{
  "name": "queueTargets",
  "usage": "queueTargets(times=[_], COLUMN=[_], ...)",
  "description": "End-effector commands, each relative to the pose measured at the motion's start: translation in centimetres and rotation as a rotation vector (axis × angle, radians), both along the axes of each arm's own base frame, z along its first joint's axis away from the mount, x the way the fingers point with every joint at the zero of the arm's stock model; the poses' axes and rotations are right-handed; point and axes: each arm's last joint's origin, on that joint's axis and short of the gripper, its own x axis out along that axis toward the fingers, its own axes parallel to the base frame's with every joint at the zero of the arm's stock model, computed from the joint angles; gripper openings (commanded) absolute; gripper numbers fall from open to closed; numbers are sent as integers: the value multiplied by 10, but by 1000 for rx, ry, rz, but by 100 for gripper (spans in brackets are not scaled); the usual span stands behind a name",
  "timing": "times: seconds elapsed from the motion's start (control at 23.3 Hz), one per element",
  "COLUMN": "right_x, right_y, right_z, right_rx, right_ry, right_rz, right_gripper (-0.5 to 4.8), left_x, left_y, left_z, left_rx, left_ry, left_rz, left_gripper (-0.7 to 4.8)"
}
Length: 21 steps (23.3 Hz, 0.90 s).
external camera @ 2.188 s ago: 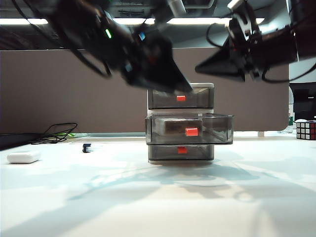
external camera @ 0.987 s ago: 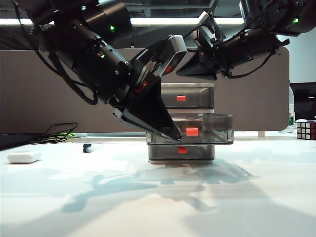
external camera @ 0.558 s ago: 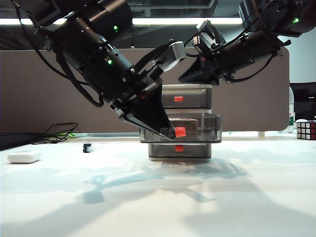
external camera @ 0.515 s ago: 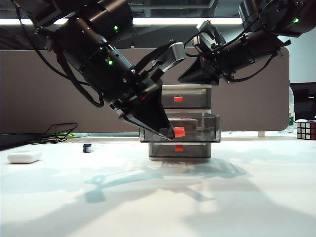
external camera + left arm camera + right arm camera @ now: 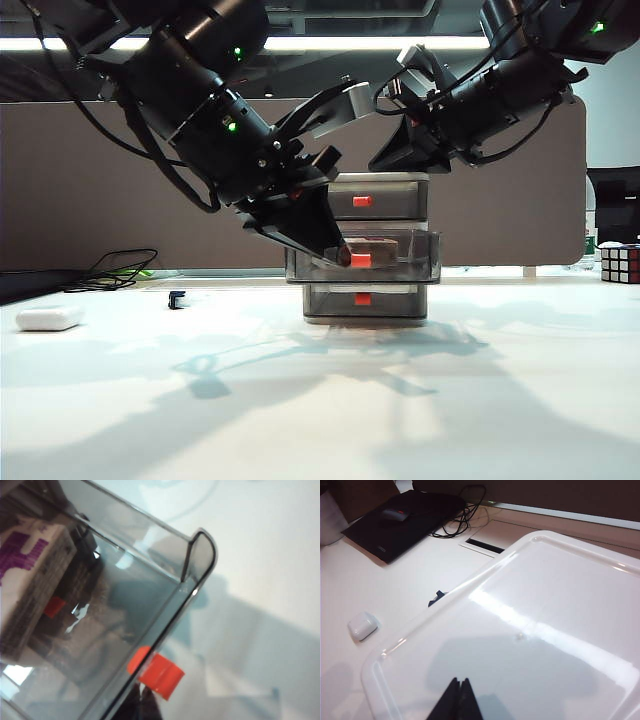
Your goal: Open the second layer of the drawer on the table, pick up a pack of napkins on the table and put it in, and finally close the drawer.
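Cabinet: I am watching the drawer cabinet [image 5: 366, 246] standing at the centre of the exterior view on the white table [image 5: 320, 400], with three smoky tiers and red handles.

Middle drawer: the second layer [image 5: 365, 258] is sticking out well past the tiers above and below it, so I judge it is still about half open.

Napkins: the pack of napkins [image 5: 27, 580] is lying inside the middle drawer, its purple and white wrapper showing through the wall at the left of the left wrist view.

Left gripper: the left gripper [image 5: 343, 257] is pressing against the drawer front just beside the red handle [image 5: 156, 672], with its fingers closed together and holding nothing.

Right gripper: the right gripper [image 5: 456, 700] is hovering at the upper right of the exterior view, over the cabinet's pale top [image 5: 530, 630], fingers closed and empty.

Done: opening the drawer and putting the pack in.

Left: I am partway through the push to close it.
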Motion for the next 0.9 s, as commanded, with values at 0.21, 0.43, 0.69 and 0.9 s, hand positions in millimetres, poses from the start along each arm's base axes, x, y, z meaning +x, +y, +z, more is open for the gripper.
queueTargets(times=[0.21, 0.43, 0.69, 0.9], right_x=[-3, -4, -5, -5], right_y=[-2, -2, -2, -2], right_z=[-17, -17, -18, -18], right_rx=[-39, -34, -34, -34], right_ry=[117, 124, 135, 143], right_rz=[-14, 0, 4, 9], right_gripper=[-5, -5, -5, -5], left_x=[9, 20, 30, 35], left_y=[-3, -6, -7, -9], left_z=[11, -1, -12, -12], left_rx=[-48, -67, -62, -89], left_ry=[-148, -177, -214, -266], left_rz=[70, 88, 129, 155], left_gripper=[-5, -5, -5, -5])
